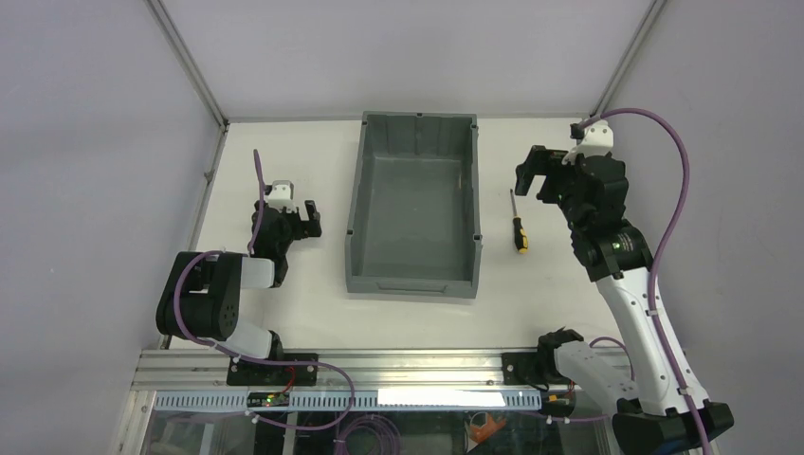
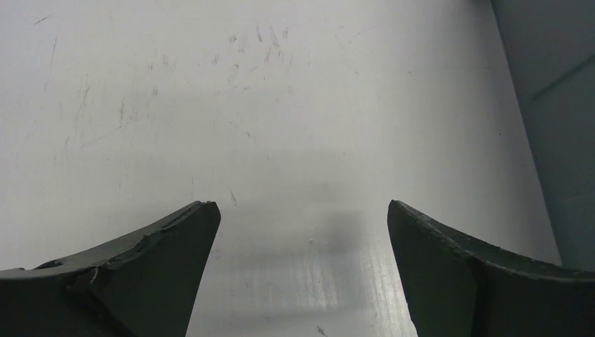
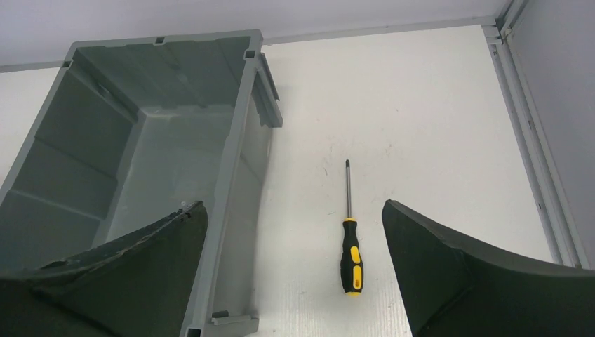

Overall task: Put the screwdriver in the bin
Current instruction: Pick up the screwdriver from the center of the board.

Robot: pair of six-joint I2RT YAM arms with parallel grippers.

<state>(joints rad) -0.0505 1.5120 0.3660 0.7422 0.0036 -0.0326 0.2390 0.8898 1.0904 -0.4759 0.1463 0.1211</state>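
The screwdriver (image 1: 518, 227) lies flat on the white table just right of the bin (image 1: 353, 218), its shaft pointing to the far side and its black-and-yellow handle nearest me. In the right wrist view the screwdriver (image 3: 350, 249) lies between my open fingers, nearer the right one, with the bin (image 3: 231, 161) on the left. My right gripper (image 1: 534, 182) hovers open and empty above the table, right of the bin and just beyond the screwdriver's tip; its jaws (image 3: 294, 205) are wide apart. My left gripper (image 1: 311, 218) is open and empty left of the bin. The bin holds nothing.
The left wrist view shows bare scratched table between the left gripper's tips (image 2: 302, 205), with the bin's outer wall (image 2: 554, 105) at the right edge. Grey enclosure walls and an aluminium frame rail (image 1: 332, 365) bound the table.
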